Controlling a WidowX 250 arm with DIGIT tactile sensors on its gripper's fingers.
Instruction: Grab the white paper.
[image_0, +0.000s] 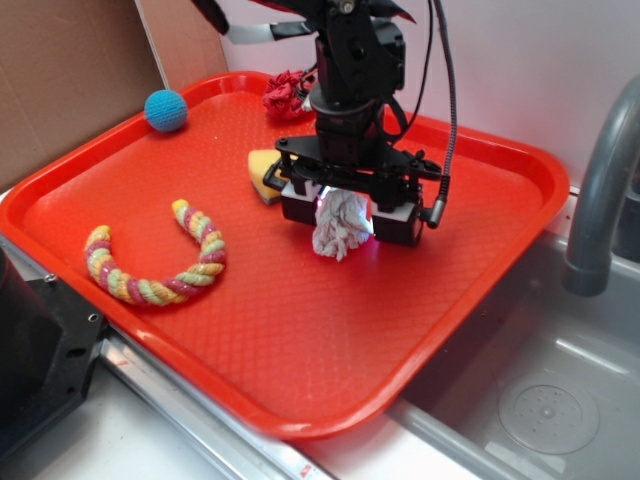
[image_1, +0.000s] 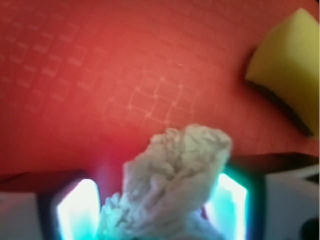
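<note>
Crumpled, ragged greyish white paper

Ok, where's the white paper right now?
In the exterior view the white paper sits between the gripper fingers over the middle of the red tray, just right of the yellow sponge.

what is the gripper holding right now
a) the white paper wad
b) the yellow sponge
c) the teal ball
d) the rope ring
a: the gripper is shut on the white paper, which sits between its fingers in the wrist view too, while the yellow sponge lies on the red tray beside it.
</note>
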